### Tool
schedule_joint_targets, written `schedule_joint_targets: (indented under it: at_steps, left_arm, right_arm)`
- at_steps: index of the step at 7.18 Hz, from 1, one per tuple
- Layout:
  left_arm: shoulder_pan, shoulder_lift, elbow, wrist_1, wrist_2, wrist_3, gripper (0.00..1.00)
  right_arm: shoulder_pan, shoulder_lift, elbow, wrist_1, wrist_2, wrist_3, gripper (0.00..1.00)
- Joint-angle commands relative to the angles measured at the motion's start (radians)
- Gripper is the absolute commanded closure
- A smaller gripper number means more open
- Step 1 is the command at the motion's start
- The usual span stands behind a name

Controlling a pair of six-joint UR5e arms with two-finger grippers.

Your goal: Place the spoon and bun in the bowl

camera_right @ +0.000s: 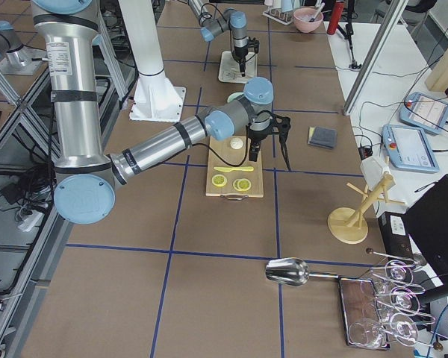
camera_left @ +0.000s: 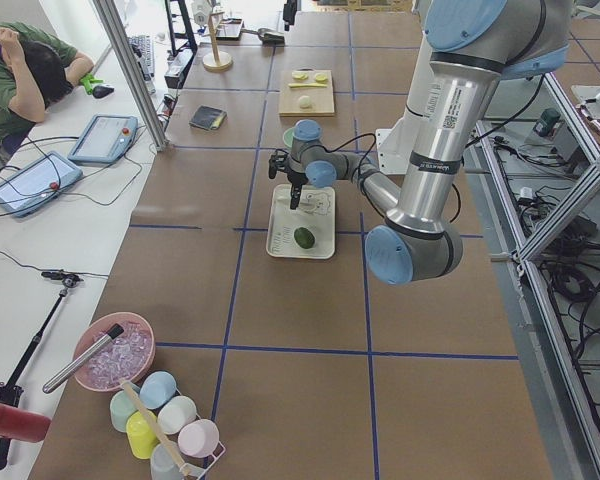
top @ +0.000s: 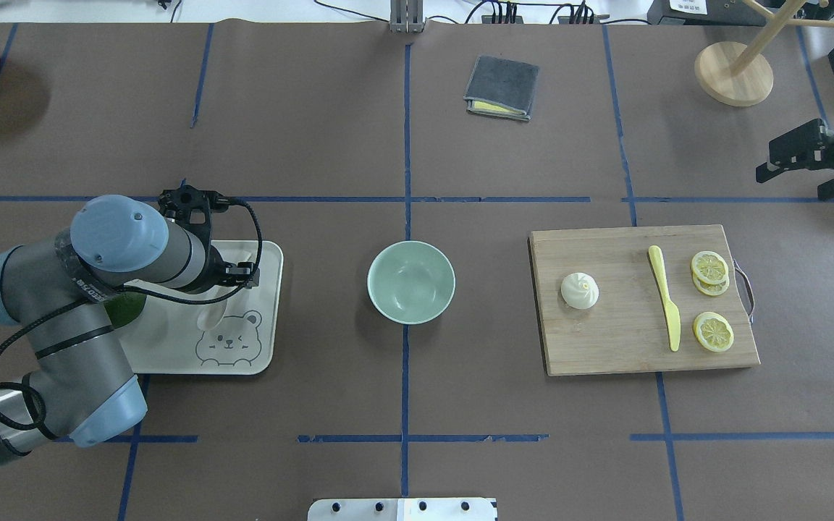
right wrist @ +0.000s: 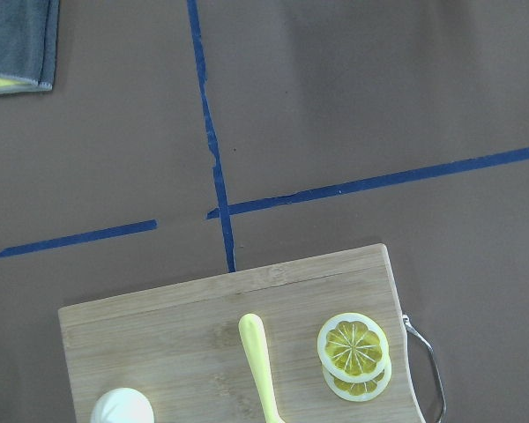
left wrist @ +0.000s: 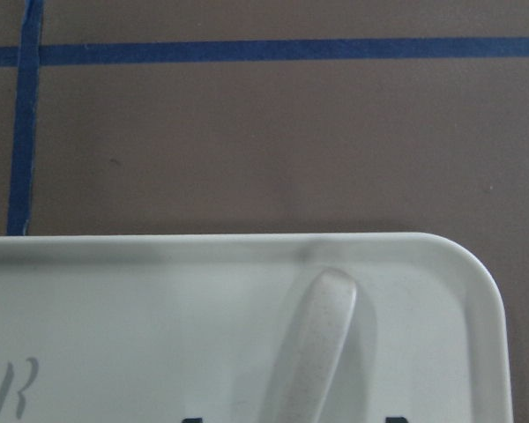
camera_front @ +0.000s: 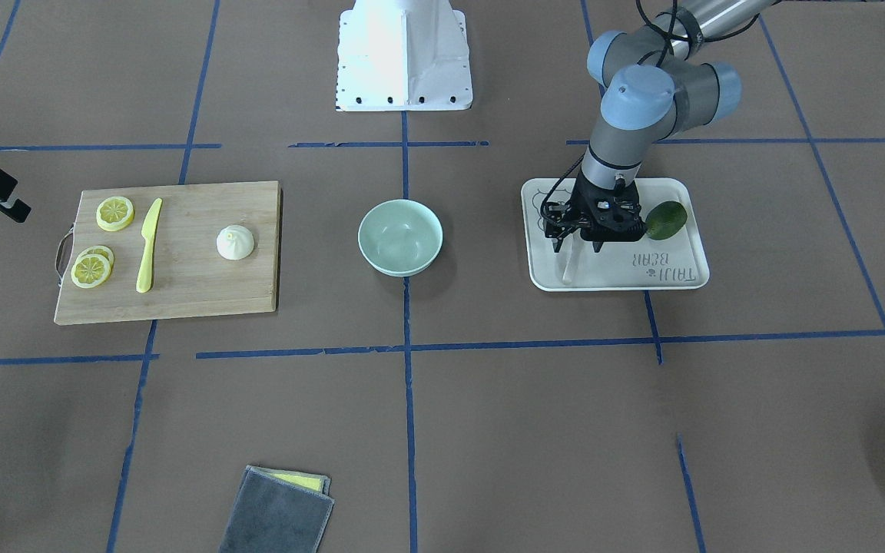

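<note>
The off-white spoon [camera_front: 569,269] lies on a white tray [camera_front: 665,269]; its handle shows in the left wrist view [left wrist: 313,344]. My left gripper [camera_front: 577,247] is open and low over the tray, one finger on each side of the spoon's handle. The white pleated bun [camera_front: 235,243] sits on a wooden cutting board [camera_front: 197,296], and also shows from overhead [top: 580,291]. The mint-green bowl [camera_front: 400,236] stands empty at the table's middle [top: 411,281]. My right gripper [top: 790,182] is open and empty, raised beyond the board's far right corner.
A dark green fruit [camera_front: 666,220] lies on the tray beside my left gripper. A yellow plastic knife [camera_front: 149,246] and lemon slices [camera_front: 115,213] lie on the board. A folded grey cloth [top: 502,87] and a wooden stand [top: 734,72] are on the table's far side.
</note>
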Motion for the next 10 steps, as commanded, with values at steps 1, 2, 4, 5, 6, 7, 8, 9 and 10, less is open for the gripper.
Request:
schedule_joint_targets:
  at_steps: [1, 2, 4, 5, 6, 7, 8, 9, 10]
  left_arm:
    - [0.002, -0.006, 0.003, 0.001, 0.000, 0.001, 0.30]
    - [0.005, -0.009, 0.018, -0.001, 0.000, 0.001, 0.31]
    - [0.006, -0.020, 0.029, -0.001, 0.000, 0.002, 0.38]
    - [0.006, -0.018, 0.027, 0.001, 0.000, 0.001, 0.49]
    - [0.006, -0.017, 0.026, 0.001, 0.000, 0.001, 0.66]
    - [0.005, -0.017, 0.015, 0.001, 0.000, 0.001, 0.87]
    - [0.003, -0.012, 0.012, 0.001, 0.002, 0.001, 1.00]
    - [-0.001, -0.009, -0.006, 0.001, 0.002, 0.001, 1.00]
    - [-0.006, 0.000, -0.037, 0.007, 0.002, 0.002, 1.00]
  right_arm:
    - [-0.004, 0.002, 0.001, 0.000, -0.001, 0.002, 0.00]
    - [-0.011, 0.002, 0.007, 0.000, -0.002, 0.015, 0.00]
    - [-0.036, 0.002, 0.026, 0.002, -0.020, 0.043, 0.00]
    - [-0.045, 0.002, 0.030, 0.000, -0.030, 0.055, 0.00]
    - [-0.054, 0.008, 0.030, 0.000, -0.033, 0.061, 0.00]
    - [-0.057, 0.013, 0.030, 0.000, -0.037, 0.061, 0.00]
    - [-0.063, 0.016, 0.030, 0.000, -0.039, 0.063, 0.00]
    - [-0.076, 0.023, 0.030, 0.000, -0.051, 0.087, 0.00]
    - [-0.097, 0.036, 0.030, 0.002, -0.063, 0.116, 0.00]
